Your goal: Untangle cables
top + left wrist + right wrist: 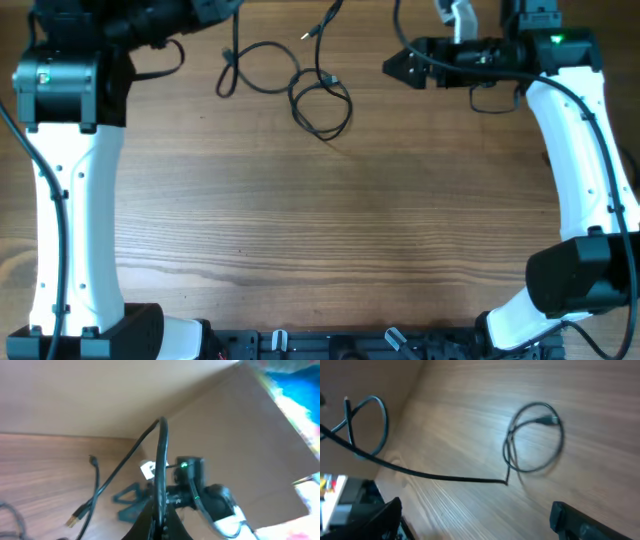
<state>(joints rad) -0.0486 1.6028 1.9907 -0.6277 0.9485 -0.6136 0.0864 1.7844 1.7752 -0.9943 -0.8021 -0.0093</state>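
Observation:
Thin black cables lie at the table's far edge: a loose loop [265, 70] and a tighter coil [320, 102] with a plug end. My left gripper [205, 12] is at the top left; in the left wrist view it [161, 510] is shut on one black cable [161, 455], which arches up and falls left to a gold USB plug [72, 521]. My right gripper [400, 66] hovers open to the right of the coil, with nothing between its fingers. The right wrist view shows that gripper [477, 520] above bare wood, the coil [535, 437] ahead of it and a cable strand [445, 477] stretched leftward.
Both white arms stand along the table's sides, the left arm [75, 200] and the right arm [585, 170]. A brown cardboard wall [240, 435] rises behind the far edge. A black rail [330, 345] runs along the near edge.

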